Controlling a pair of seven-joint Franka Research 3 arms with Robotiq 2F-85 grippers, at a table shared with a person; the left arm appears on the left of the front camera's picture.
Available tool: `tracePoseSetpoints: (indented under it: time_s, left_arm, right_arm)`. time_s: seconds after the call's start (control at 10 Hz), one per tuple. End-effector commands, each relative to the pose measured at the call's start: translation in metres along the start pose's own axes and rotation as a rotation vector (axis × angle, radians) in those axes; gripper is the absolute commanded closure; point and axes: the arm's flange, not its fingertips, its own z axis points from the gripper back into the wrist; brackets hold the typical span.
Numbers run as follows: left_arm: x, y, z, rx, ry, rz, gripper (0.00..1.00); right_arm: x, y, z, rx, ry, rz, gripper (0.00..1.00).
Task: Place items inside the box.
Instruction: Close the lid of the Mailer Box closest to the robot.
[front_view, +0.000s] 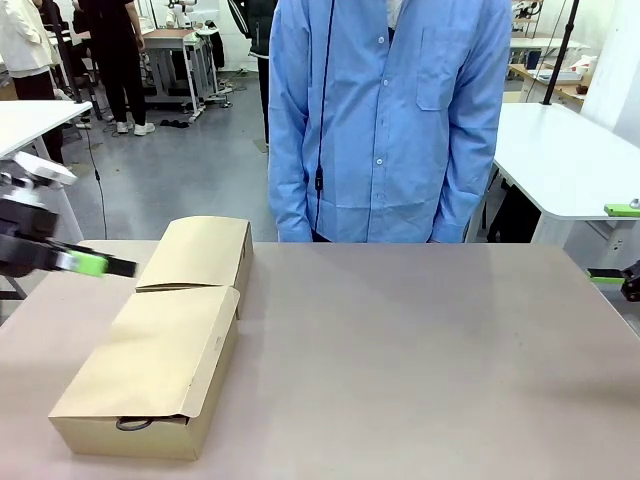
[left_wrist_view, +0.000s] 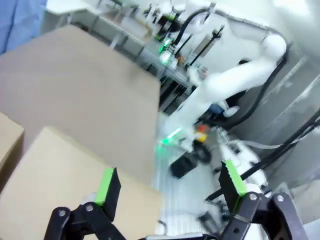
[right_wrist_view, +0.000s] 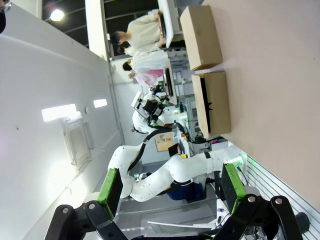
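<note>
Two cardboard boxes on the table's left, both arms drawn back to its edges.

The longer box (front_view: 150, 370) lies nearest, flap down; the shorter box (front_view: 200, 252) touches its far end. The left gripper (front_view: 95, 264) and right gripper (right_wrist_view: 170, 187) are both spread, empty. A person (front_view: 385, 120) stands opposite.

The closed box (front_view: 150, 375) hides its contents; a dark loop (front_view: 133, 424) shows under its flap.
</note>
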Motion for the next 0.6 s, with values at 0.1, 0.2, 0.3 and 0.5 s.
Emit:
tracePoseSetpoints:
  time_s: [0.1,0.2,0.3,0.5]
  left_arm:
    - [-0.006,-0.041,0.044,0.118,-0.395,0.178,0.0]
    - [-0.001,-0.012,0.023,0.022,-0.098,0.08,0.0]
    - [-0.001,-0.012,0.023,0.022,-0.098,0.08,0.0]
    - [-0.001,-0.012,0.023,0.022,-0.098,0.08,0.0]
  right_arm:
    - [-0.001,0.006,0.001,0.013,-0.003,-0.02,0.0]
    - [-0.001,0.006,0.001,0.013,-0.003,-0.02,0.0]
    - [-0.001,0.006,0.001,0.013,-0.003,-0.02,0.0]
    - [-0.001,0.006,0.001,0.013,-0.003,-0.02,0.0]
